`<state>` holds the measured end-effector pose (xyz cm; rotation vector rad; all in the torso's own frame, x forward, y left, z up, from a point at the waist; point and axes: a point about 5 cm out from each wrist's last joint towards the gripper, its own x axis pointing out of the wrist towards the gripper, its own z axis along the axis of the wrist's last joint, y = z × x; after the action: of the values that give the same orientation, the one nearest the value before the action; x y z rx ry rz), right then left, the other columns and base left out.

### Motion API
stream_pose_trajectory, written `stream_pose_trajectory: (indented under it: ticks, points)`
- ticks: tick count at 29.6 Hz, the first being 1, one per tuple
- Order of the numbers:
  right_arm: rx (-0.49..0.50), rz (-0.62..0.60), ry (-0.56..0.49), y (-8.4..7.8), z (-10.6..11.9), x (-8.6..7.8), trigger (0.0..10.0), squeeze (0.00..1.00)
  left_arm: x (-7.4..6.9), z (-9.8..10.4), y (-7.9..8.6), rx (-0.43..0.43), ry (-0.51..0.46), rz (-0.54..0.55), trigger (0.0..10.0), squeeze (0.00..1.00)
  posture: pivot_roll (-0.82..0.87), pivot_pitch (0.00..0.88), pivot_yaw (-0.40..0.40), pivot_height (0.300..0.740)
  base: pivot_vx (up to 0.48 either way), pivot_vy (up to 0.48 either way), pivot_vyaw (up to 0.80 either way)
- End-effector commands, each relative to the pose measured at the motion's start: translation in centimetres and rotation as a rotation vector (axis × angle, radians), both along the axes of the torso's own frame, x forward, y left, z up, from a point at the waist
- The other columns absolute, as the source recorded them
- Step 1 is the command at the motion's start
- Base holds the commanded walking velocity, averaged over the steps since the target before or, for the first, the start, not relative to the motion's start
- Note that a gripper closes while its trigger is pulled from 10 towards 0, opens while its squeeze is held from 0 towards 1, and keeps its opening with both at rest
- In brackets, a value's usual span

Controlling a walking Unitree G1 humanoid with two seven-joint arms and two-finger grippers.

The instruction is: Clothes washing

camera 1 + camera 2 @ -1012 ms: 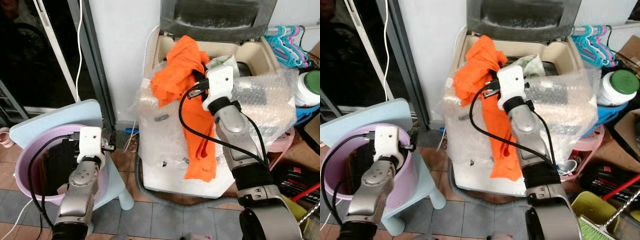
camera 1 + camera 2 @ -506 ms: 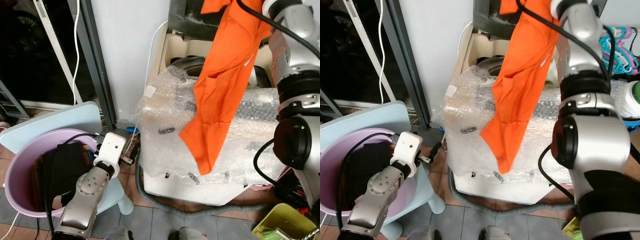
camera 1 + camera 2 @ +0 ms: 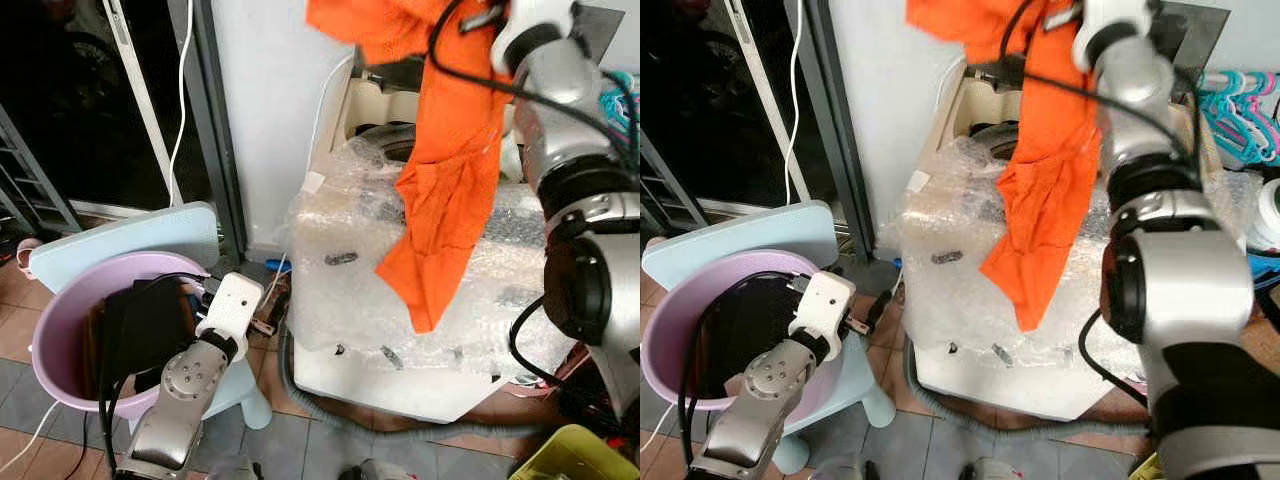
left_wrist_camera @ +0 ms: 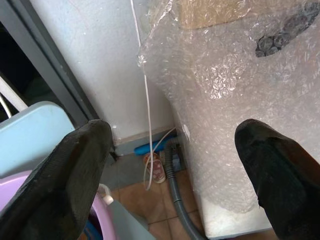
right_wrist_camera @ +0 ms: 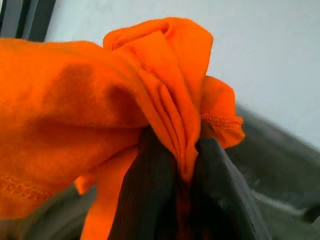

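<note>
Cloth hangs long, straight down from your right pincer (image 5: 175,175), which pinches the orange shirt (image 3: 445,190) high above the washer (image 3: 420,300). The tub hole (image 3: 992,133) sits below, behind the shirt's tail. Your left pincer (image 4: 170,170) is spread wide near the pink tub (image 3: 60,320).

Lighting: even, soft daylight, no hard shadows; doorway (image 3: 90,110) at ten o'clock dark. Glare: mild sheen on bubble wrap (image 3: 470,280). Focus: head views sharp; right wrist view soft at close range.
</note>
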<state>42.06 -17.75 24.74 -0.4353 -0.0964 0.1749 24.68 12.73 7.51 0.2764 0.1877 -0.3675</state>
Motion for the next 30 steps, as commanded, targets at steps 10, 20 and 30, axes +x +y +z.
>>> stream_pose_trajectory:
  ticks: [10,20,30]
  points:
    - [0.113,0.160,-0.122,-1.0,2.6,-0.8,10.0,1.00,0.0,0.3,-0.2,0.000,-0.016,0.003,10.0,0.00,0.04,0.000,-0.044,0.740,0.000,0.000,0.00]
    - [0.176,0.435,0.035,-2.2,-0.9,-3.3,10.0,1.00,-0.3,0.0,-0.1,-0.005,-0.002,0.014,10.0,0.00,0.03,0.000,-0.042,0.740,0.000,0.000,0.00]
    - [-0.008,0.568,0.344,-5.0,-5.7,-7.3,10.0,1.00,-0.5,-0.4,-0.1,0.001,0.013,0.011,10.0,0.00,0.01,0.000,-0.033,0.740,0.000,0.000,0.00]
